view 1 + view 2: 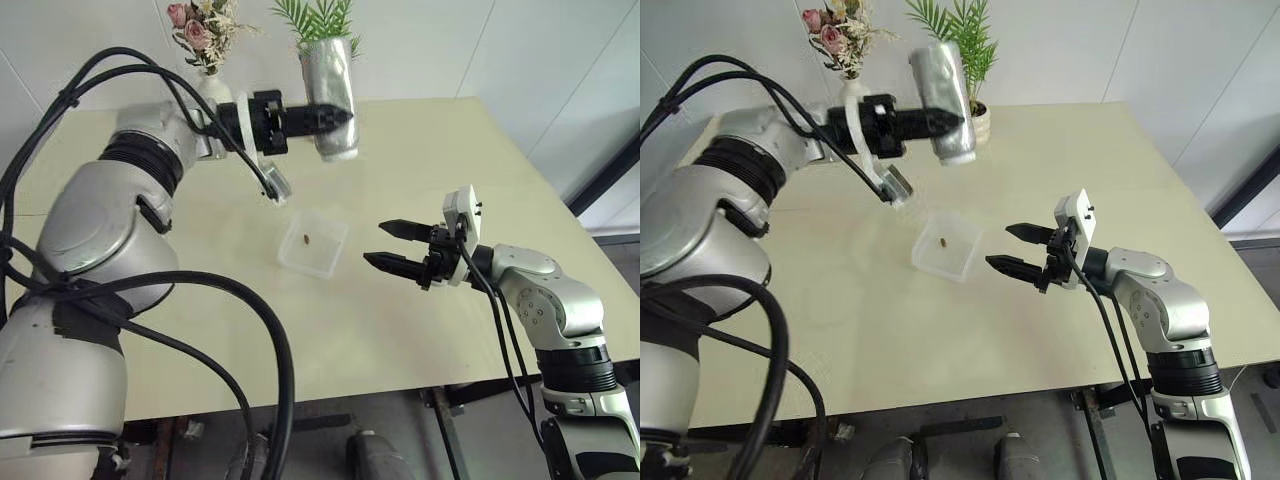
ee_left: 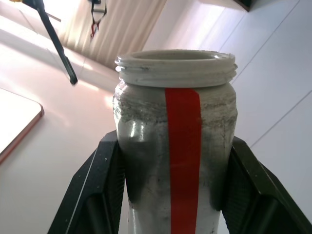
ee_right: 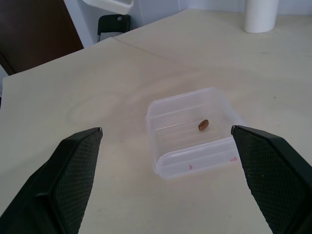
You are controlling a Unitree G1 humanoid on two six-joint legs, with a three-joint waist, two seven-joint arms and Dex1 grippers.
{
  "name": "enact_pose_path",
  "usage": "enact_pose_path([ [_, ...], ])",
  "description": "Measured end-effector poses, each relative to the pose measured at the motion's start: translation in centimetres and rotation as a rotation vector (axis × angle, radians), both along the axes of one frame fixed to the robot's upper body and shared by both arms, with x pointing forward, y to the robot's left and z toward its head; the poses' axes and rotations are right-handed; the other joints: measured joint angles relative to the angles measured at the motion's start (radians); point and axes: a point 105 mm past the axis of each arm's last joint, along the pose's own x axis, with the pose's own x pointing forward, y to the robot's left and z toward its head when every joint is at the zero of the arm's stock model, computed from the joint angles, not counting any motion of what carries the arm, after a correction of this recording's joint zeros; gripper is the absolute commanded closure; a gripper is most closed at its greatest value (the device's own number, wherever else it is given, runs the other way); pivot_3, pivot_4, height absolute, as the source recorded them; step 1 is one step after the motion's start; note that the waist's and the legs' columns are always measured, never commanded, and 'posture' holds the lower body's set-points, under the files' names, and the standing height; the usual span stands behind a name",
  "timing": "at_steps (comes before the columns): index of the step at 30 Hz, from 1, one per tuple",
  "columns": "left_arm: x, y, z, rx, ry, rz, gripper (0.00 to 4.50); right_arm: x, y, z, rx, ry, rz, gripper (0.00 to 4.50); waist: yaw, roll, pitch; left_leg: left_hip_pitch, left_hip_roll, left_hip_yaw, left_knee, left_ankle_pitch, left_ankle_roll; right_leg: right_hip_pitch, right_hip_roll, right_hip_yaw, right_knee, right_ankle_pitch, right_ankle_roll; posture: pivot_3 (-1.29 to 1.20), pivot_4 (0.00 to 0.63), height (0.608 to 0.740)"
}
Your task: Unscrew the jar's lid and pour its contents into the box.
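My left gripper (image 1: pixel 336 117) is raised above the back of the table and is shut on the jar (image 1: pixel 331 96), which hangs steeply, a little tilted. In the left wrist view the jar (image 2: pixel 146 146) shows a red stripe and an open threaded mouth with no lid on it, with a black finger (image 2: pixel 102 185) on each side. The lid is out of view. The clear box (image 1: pixel 334 252) rests on the table below the jar, with the contents (image 1: pixel 306 238), a small brown bit, inside it. My right gripper (image 1: pixel 375 243) hovers open just right of the box.
A white vase of pink flowers (image 1: pixel 205 40) and a potted green plant (image 1: pixel 982 120) stand at the table's back edge behind the jar. The table's right edge (image 1: pixel 560 220) runs diagonally past my right arm. Bare tabletop (image 1: pixel 380 340) lies in front of the box.
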Motion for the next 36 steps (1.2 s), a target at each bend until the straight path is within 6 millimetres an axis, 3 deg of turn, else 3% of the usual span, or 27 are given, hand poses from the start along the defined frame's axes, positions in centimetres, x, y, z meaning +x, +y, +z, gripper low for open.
enact_pose_path([
  [5,1.1,3.1,0.7,-0.388,0.396,0.05,2.35,0.0,0.1,-0.1,0.002,0.002,0.003,0.04,0.003,0.0,0.0,0.002,0.0,0.0,0.002,0.0,0.0,0.003,0.0,0.0,0.0,0.0,0.0,0.0,0.15,0.74],
  [11,3.3,7.9,-0.6,-0.817,0.834,0.087,2.35,-0.1,0.1,-0.2,0.003,0.007,0.016,0.04,0.002,0.0,0.0,0.002,0.001,0.0,0.008,0.0,0.002,0.004,0.0,-0.001,0.004,0.001,0.001,0.0,0.15,0.74],
  [14,4.1,10.5,-2.0,-1.025,1.043,0.039,2.35,0.0,0.2,-0.1,0.004,0.012,0.027,0.04,0.001,0.001,0.0,0.003,0.001,0.001,0.008,0.0,0.003,0.005,0.0,-0.001,0.006,0.001,0.001,0.0,0.15,0.74],
  [17,4.8,13.6,-4.8,-1.231,1.225,0.003,2.35,0.0,0.4,0.2,0.007,0.002,0.041,0.04,-0.007,0.001,-0.001,0.005,0.002,0.0,0.008,0.001,0.003,0.006,0.001,0.0,0.008,0.001,0.001,0.0,0.15,0.74],
  [21,4.8,19.2,-8.1,-1.596,1.325,-0.035,2.35,-0.3,0.8,0.1,0.004,0.005,0.066,0.04,-0.015,0.001,-0.001,0.004,0.002,-0.001,0.009,0.002,0.003,0.006,0.001,-0.001,0.009,0.001,0.001,0.0,0.15,0.74],
  [24,3.8,21.6,-9.4,-1.755,1.333,-0.075,2.35,-0.6,1.3,0.0,-0.013,0.004,0.1,0.04,-0.017,0.001,-0.001,0.005,0.002,-0.001,0.009,0.002,0.003,0.007,0.001,-0.001,0.008,0.002,0.002,0.0,0.15,0.74],
  [27,2.6,24.5,-12.4,-1.974,1.362,-0.101,2.35,-1.4,2.4,0.2,-0.052,-0.026,0.162,0.04,-0.025,0.001,-0.001,0.007,0.002,-0.002,0.009,0.002,0.003,0.009,0.001,-0.001,0.009,0.002,0.001,0.0,0.15,0.74],
  [31,1.5,25.8,-15.7,-2.118,1.436,-0.093,2.35,-1.5,3.1,1.4,-0.054,-0.125,0.177,0.04,-0.024,-0.001,-0.002,0.007,0.002,-0.003,0.008,0.003,0.005,0.009,0.002,-0.002,0.008,0.004,0.001,0.0,0.15,0.74],
  [36,0.2,26.0,-18.0,-2.162,1.48,-0.072,2.35,-2.0,3.7,2.9,-0.058,-0.274,0.188,0.04,-0.024,-0.004,-0.003,0.009,0.002,-0.002,0.007,0.003,0.008,0.011,0.001,-0.002,0.004,0.009,0.0,0.0,0.15,0.74],
])
